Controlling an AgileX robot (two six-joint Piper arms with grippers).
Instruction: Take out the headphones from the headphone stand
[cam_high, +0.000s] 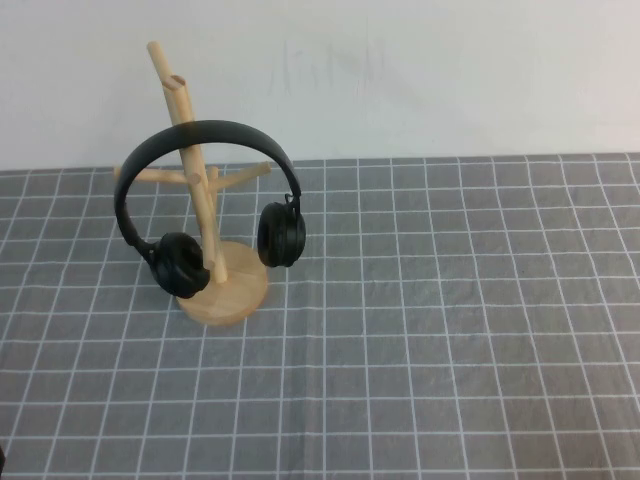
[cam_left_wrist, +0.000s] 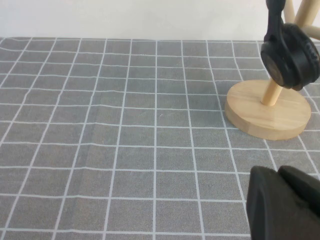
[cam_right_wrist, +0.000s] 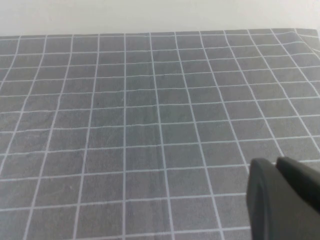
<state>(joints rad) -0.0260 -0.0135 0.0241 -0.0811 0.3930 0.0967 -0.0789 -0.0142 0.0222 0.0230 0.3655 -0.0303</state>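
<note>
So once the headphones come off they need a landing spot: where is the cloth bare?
The gridded cloth lies bare right of the headphone stand and along the near edge. It is crowded only at the stand, where the headphones hang. The left gripper and right gripper hang low over bare cloth.

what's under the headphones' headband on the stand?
The matte black over-ear headphones hang on the light wooden tree-shaped stand; the exact peg under the headband is covered. Left gripper and right gripper sit low, away.

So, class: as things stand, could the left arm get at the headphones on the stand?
Probably yes. In the left wrist view only bare gridded cloth lies between the left gripper and the headphones hanging on the headphone stand. The right gripper faces cloth only.
</note>
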